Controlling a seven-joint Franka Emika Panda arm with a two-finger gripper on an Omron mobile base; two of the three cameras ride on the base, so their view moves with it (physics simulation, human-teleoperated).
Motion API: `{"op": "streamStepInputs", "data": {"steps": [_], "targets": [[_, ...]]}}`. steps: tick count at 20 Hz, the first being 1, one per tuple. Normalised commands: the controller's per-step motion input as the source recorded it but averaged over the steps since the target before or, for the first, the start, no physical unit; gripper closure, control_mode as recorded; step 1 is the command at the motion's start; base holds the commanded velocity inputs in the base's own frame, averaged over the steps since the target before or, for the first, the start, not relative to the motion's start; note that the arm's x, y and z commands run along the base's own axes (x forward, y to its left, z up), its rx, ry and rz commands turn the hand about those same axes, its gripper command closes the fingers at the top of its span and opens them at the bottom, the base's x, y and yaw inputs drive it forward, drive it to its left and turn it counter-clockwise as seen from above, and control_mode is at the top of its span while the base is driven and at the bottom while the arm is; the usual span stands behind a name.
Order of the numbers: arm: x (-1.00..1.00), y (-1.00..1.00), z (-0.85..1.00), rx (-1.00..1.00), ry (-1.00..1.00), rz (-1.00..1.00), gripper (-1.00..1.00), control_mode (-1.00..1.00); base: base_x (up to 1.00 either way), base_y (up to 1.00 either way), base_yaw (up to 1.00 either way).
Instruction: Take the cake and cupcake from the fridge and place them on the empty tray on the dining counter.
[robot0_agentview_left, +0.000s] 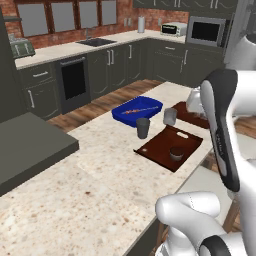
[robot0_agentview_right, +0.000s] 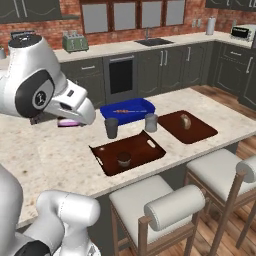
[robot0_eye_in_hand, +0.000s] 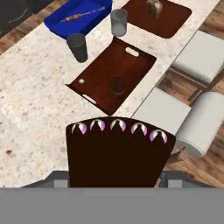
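gripper (robot0_eye_in_hand: 117, 175): closed on the cake (robot0_eye_in_hand: 117, 153), wedge filling the gap between the 2 fingers | cupcake (robot0_eye_in_hand: 117, 85): on the tray (robot0_eye_in_hand: 131, 65), on the dining counter (robot0_eye_in_hand: 35, 96)

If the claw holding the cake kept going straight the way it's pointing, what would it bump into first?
Probably the tray, near the cupcake already sitting on it. The claw, closed on the cake, looks down toward that spot with nothing between, though depth is hard to judge.
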Motion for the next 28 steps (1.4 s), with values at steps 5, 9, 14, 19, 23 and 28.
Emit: {"op": "streamStepInputs", "data": {"steps": [5, 9, 14, 19, 23, 28], "targets": [[0.88, -0.12, -0.63, 0.05, 0.04, 0.0, 1.0, -1.0, 0.0, 0.0, 0.0], [0.86, -0.18, -0.59, 0.06, 0.0, 0.0, 1.0, -1.0, 0.0, 0.0, 0.0], [0.81, -0.19, -0.54, 0.02, 0.01, 0.0, 1.0, -1.0, 0.0, 0.0, 0.0], [0.8, 0.0, -0.5, 0.0, 0.04, -0.03, 1.0, -1.0, 0.0, 0.0, 0.0], [0.8, 0.0, -0.47, 0.0, 0.06, -0.05, 1.0, -1.0, 0.0, 0.0, 0.0], [0.58, -0.13, -0.49, 0.0, 0.06, -0.03, 1.0, -1.0, 0.0, 0.0, 0.0]]}}
